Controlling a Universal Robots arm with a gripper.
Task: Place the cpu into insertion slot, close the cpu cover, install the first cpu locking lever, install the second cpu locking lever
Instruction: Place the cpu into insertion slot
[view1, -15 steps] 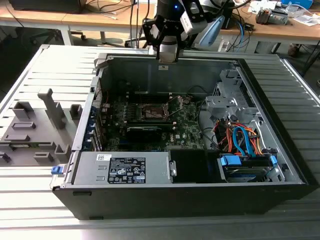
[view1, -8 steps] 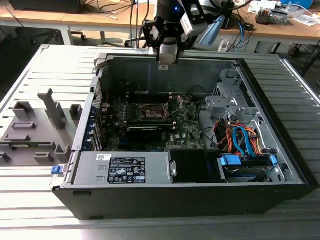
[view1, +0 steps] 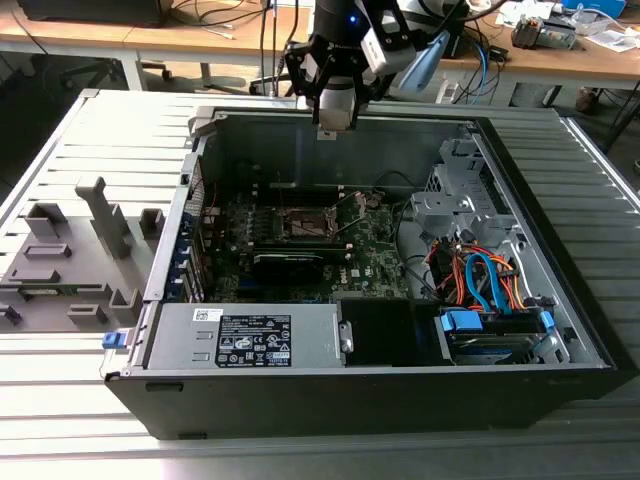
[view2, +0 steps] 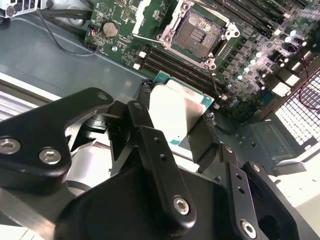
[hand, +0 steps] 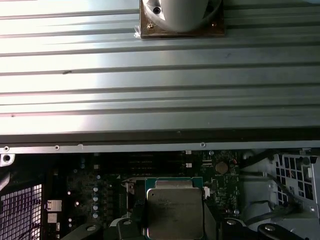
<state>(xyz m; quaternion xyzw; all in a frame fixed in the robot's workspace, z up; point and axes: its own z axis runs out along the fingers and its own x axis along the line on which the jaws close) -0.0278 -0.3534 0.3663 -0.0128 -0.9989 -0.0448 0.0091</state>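
Hand carrying the cpu over the open computer case.
My hand (view1: 330, 120) pinches the cpu (view2: 177, 112) by two opposite edges, well above the insertion slot (view2: 200, 31). I judge it best to keep the chip level, square it to the socket rim and come straight down, never sliding across the contacts. The second wrist view gives me the bare socket; the exterior view gives height over the computer case (view1: 420, 140).

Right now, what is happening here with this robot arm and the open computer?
The arm's gripper is shut on the cpu, holding it by its edges above the open computer case. The insertion slot on the motherboard is empty, so the chip is not yet placed.
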